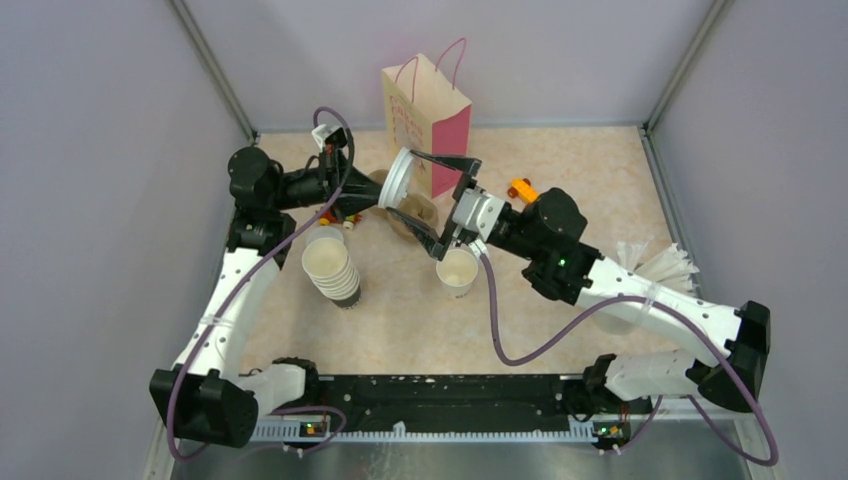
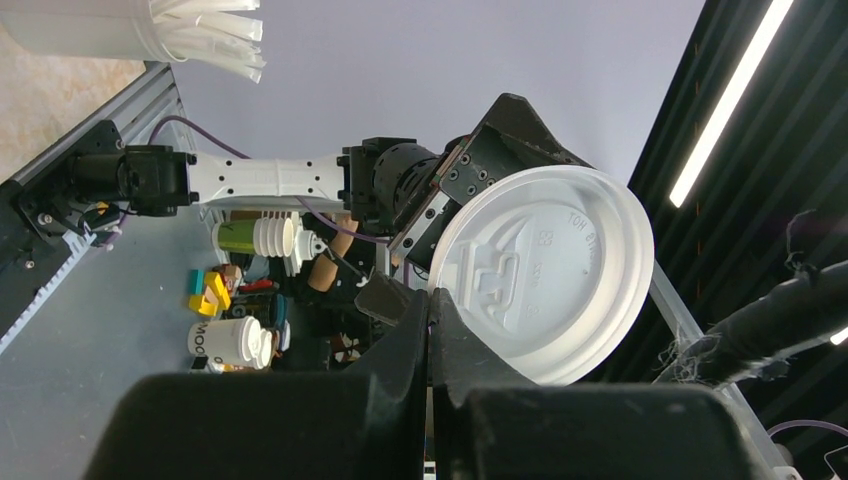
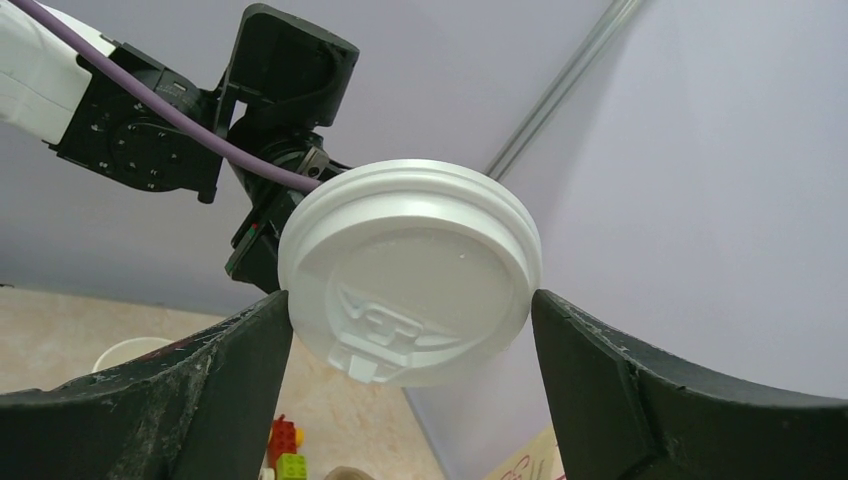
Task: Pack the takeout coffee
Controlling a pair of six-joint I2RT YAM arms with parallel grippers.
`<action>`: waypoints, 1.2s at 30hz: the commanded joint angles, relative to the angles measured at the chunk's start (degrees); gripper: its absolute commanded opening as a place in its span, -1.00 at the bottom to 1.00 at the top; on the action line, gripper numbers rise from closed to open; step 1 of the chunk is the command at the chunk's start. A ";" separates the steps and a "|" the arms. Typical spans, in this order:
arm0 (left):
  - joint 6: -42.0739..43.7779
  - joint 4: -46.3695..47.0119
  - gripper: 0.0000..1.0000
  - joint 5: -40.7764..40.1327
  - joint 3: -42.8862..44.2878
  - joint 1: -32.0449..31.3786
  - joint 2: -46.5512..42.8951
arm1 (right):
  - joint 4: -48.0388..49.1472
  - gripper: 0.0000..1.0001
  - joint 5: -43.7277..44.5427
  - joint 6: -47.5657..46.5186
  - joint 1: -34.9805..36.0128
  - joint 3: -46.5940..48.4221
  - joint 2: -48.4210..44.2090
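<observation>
Table point(image 1: 400, 330) with tan top, grey walls round it. Bag point(image 1: 425, 100), cream and pink with handles, stands upright at the back centre. Stick cup point(image 2: 90, 30) is at the right side, partly behind the right arm. Stack point(image 1: 335, 272) of nested lidless cups stands left of centre, leaning a bit.

Cup point(image 1: 457, 272) stands upright on the table, mouth open and lidless. It is right of the stack, in front of the bag and just under the right wrist. Can't see its contents.

Lid point(image 2: 545, 270) is off the cup, up in the air in front of the bag, between the two grippers, tipped on edge.

Left gripper point(image 2: 430, 315): fingers together, pinching the lid's lower rim. The lid sticks up past the tips.

Right gripper point(image 1: 406, 183): fingers wide apart, one each side of the lid. In the right wrist view both pads sit at the rim, the left one looks touching. Can't tell if it is squeezing.

Blocks point(image 3: 285, 450), small and coloured, lie on the table below the left gripper.
</observation>
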 commanded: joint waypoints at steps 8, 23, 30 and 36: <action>1.28 0.01 -1.00 -0.46 0.41 -0.27 -1.96 | 0.38 0.74 -1.79 -0.04 1.06 2.79 -0.11; 2.56 -2.51 -0.90 -2.33 -0.39 -0.25 -2.89 | 4.51 0.58 2.07 2.98 1.23 0.38 -0.95; 8.01 -10.19 -0.34 -5.09 0.78 -0.21 -3.84 | 6.40 0.51 7.49 6.74 1.25 -0.90 -1.66; 17.18 -22.80 0.24 -9.36 3.68 0.23 -3.68 | 3.48 0.44 20.97 14.95 1.25 -5.11 -6.49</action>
